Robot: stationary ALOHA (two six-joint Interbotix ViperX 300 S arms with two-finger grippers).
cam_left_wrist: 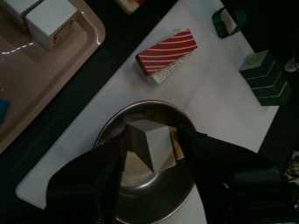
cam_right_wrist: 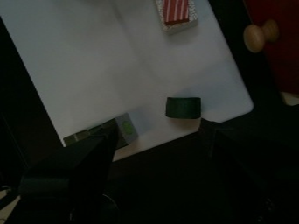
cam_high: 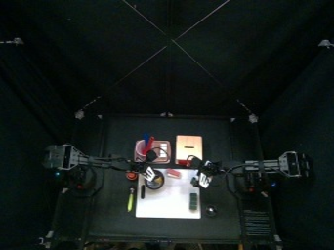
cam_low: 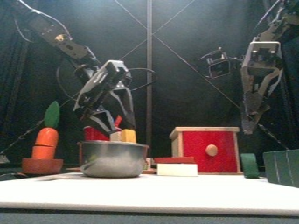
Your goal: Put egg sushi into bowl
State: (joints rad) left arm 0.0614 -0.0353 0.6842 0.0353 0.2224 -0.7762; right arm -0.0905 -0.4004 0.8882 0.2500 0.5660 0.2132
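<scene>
My left end effector [cam_left_wrist: 149,179] hangs spread over the small round grey metal bowl [cam_left_wrist: 117,140] with the yellow-and-white egg sushi block [cam_left_wrist: 149,147] inside; lifting carelessly could tip the bowl.

Overhead and table-level front views, two wrist close-ups, all sharing the white mat [cam_high: 167,202].

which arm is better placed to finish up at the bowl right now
Left. Its open end effector hangs directly over the bowl, where a pale block lies. The right end effector hovers away over the white mat.
</scene>
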